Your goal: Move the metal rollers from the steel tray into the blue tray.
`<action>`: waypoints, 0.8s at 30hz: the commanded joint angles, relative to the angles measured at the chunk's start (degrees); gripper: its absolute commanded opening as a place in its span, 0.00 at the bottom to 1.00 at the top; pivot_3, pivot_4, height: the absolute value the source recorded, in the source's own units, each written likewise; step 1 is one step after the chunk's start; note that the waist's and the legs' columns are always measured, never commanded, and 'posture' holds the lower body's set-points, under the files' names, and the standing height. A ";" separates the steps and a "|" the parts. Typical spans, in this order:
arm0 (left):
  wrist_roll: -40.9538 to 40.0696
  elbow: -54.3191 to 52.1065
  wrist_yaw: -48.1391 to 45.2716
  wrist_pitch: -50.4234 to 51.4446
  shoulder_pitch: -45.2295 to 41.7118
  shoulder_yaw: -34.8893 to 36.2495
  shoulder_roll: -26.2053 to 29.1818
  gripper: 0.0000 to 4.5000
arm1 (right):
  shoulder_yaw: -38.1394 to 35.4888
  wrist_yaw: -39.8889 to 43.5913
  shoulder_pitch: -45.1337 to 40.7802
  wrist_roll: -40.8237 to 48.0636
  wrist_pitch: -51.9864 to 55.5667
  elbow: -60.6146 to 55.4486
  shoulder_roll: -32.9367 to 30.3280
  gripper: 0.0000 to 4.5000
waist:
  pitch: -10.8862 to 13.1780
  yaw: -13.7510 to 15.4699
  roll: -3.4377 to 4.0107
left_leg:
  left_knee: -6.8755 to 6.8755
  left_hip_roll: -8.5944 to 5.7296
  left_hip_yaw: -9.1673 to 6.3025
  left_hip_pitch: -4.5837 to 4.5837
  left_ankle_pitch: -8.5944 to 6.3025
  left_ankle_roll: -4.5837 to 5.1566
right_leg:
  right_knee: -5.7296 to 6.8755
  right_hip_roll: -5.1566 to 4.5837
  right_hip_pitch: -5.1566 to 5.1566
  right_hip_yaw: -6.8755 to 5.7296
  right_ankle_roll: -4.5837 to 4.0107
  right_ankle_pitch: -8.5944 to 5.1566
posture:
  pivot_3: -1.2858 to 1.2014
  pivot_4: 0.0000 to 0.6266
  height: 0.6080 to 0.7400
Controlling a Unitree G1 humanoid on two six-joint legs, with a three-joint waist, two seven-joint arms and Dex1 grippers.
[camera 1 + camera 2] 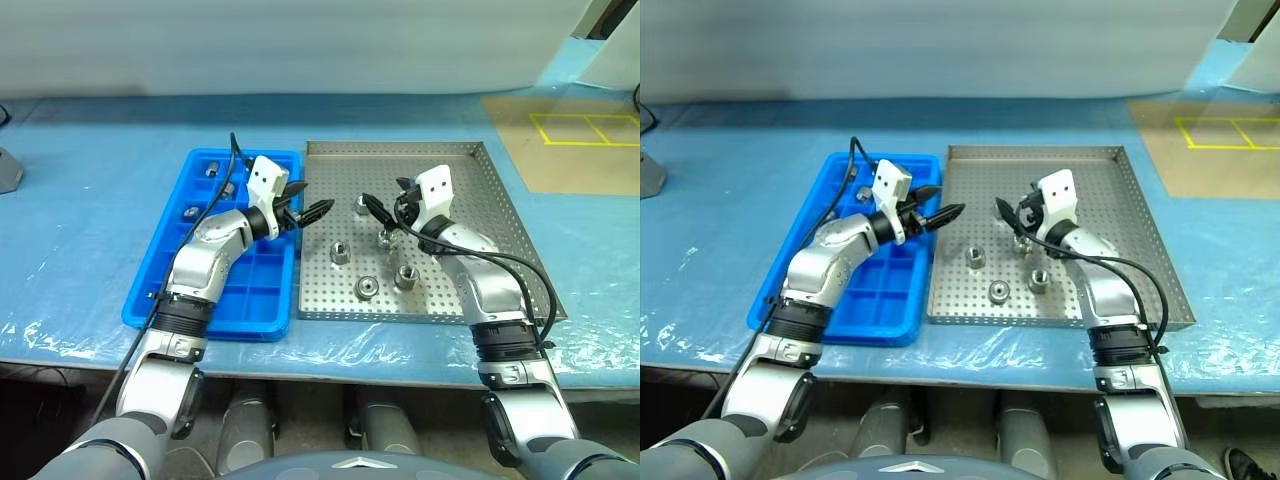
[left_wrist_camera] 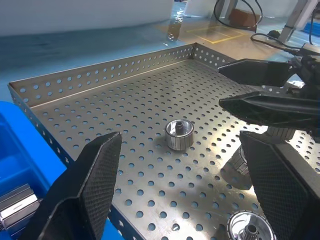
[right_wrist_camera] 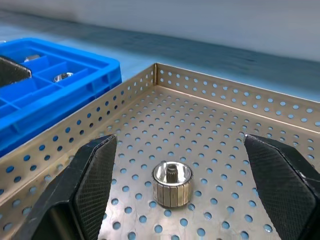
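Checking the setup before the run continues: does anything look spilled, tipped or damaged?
Nothing stands out. The remaining metal rollers sit loose inside the steel tray, a few already lie in the blue tray, and none rest on the table.

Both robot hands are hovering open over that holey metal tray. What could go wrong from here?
Both hands aim toward the same roller: the left hand and right hand sit close together, so they could bump. The rollers are small and round; one might slip from the fingers and roll across the steel tray, or miss a compartment of the blue tray.
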 commanded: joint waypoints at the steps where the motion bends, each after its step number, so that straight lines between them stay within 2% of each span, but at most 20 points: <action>1: -0.17 -0.13 -1.38 -1.36 -2.25 -1.08 -1.33 0.89 | -3.52 1.29 0.97 0.48 0.16 -3.88 -4.29 0.93 | 0.00 0.15 0.00 | 0.00 -0.01 0.00 -0.01 0.00 0.00 | 0.00 0.00 0.00 0.00 0.00 0.00 | 0.42 0.24 1.00; 4: -0.07 0.66 -2.64 -2.01 -3.38 -2.49 -3.15 0.89 | -6.50 2.11 2.43 1.32 0.97 -4.32 -8.41 0.93 | 0.00 0.13 0.00 | 0.11 -0.05 0.00 -0.02 -0.05 0.09 | -0.03 -0.02 0.08 0.01 0.00 0.00 | 0.41 0.24 1.00; 8: 0.46 2.33 -4.23 -2.95 -5.12 -4.31 -5.18 0.89 | -7.97 3.19 5.45 1.62 1.64 -5.03 -10.74 0.93 | 0.00 -0.16 0.00 | 0.14 -0.03 0.00 0.11 -0.08 0.13 | -0.07 -0.01 0.25 0.02 0.02 0.00 | 0.40 0.24 1.00; 13: 1.00 2.67 -6.90 -3.31 -5.95 -7.23 -7.04 0.89 | -8.40 3.50 9.75 1.35 1.98 -4.99 -10.56 0.93 | -0.01 -0.93 0.01 | 0.06 -0.01 0.00 0.24 -0.07 0.11 | -0.07 0.01 0.30 0.02 0.02 0.00 | 0.39 0.24 1.00; 24: 1.25 2.76 -6.25 -2.41 -5.77 -6.57 -6.70 0.89 | -7.99 2.39 12.24 0.32 -0.01 1.62 -9.13 0.93 | -0.01 -1.58 0.01 | 0.12 -0.04 0.00 0.22 -0.09 0.13 | -0.13 0.00 0.36 0.00 0.03 0.00 | 0.40 0.24 1.00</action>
